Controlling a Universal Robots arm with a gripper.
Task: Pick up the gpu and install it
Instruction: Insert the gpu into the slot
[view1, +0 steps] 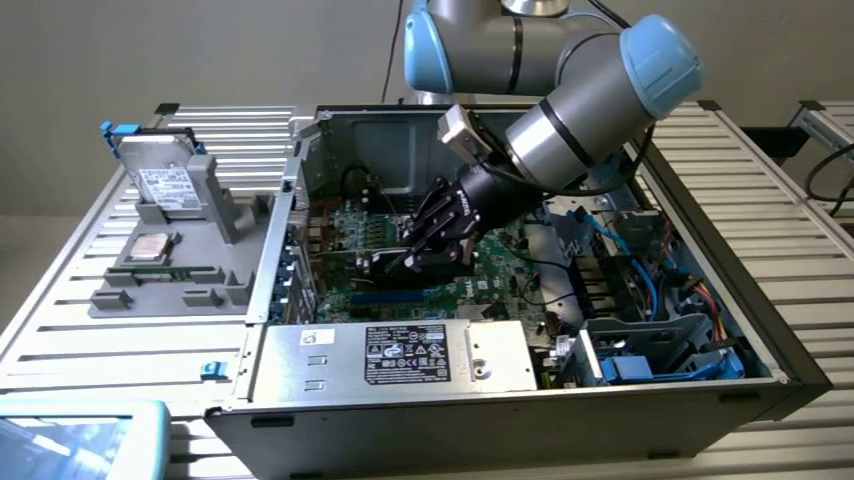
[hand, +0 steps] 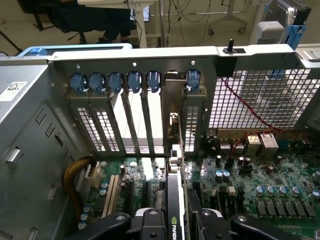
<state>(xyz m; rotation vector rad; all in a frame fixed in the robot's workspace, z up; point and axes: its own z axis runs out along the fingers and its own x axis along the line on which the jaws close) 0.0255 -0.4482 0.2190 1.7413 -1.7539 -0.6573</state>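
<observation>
Hand (view1: 424, 262) clamps the gpu (hand: 174, 197) over the motherboard (view1: 505, 262); wrist view shows its bracket (hand: 174, 132) at the rear slots (hand: 131, 117).

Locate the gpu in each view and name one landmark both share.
Exterior view: the gpu, in the gripper, low inside the open case, above the motherboard.
Wrist view: gpu edge-on between the fingers, its bracket toward the rear slots.
Shared landmark: the green motherboard.

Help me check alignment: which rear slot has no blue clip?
The slot between five blue plastic clips and a lone sixth, where the gpu card's silver bracket stands.
</observation>
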